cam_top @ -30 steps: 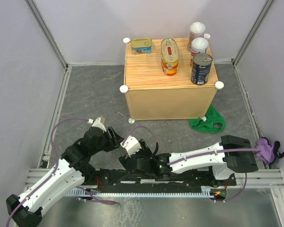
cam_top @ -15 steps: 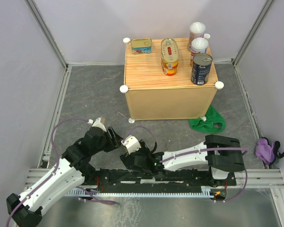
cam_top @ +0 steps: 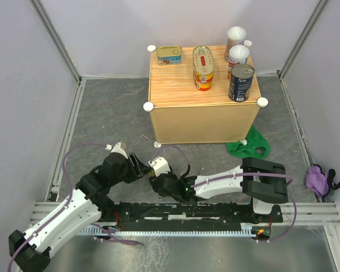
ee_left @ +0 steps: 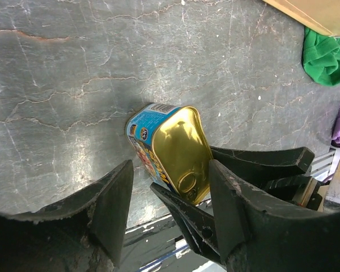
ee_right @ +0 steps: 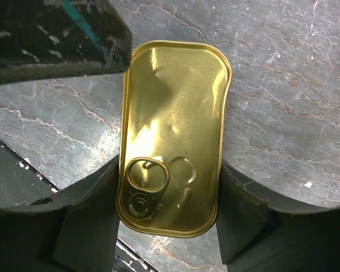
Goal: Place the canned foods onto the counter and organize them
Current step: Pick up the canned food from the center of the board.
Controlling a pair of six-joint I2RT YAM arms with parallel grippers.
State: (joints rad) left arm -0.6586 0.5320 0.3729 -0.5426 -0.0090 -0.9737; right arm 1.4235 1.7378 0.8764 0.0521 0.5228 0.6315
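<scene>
A rectangular gold-lidded tin [ee_right: 173, 136] with a blue label [ee_left: 141, 141] sits low over the floor near the arm bases. My right gripper [ee_right: 169, 170] is shut on its long sides at the pull-tab end. My left gripper [ee_left: 170, 162] is part open beside the same tin. Both grippers, left [cam_top: 139, 169] and right [cam_top: 161, 180], meet there and hide the tin from above. On the counter [cam_top: 181, 93] stand another rectangular tin [cam_top: 169, 55], stacked oval tins [cam_top: 203, 68], two white-lidded cylinders [cam_top: 238, 55] and a dark blue cylinder [cam_top: 241, 82].
A green cloth [cam_top: 248, 144] lies on the floor at the counter's front right corner. A purple cloth [cam_top: 317, 180] hangs at the right edge. The black base rail [cam_top: 187, 212] runs just on the near side of the grippers. Grey walls with metal frames close in both sides.
My right gripper's jaws have closed from wide open onto the tin, and the right arm's elbow has swung in to the left. The left arm has hardly moved.
</scene>
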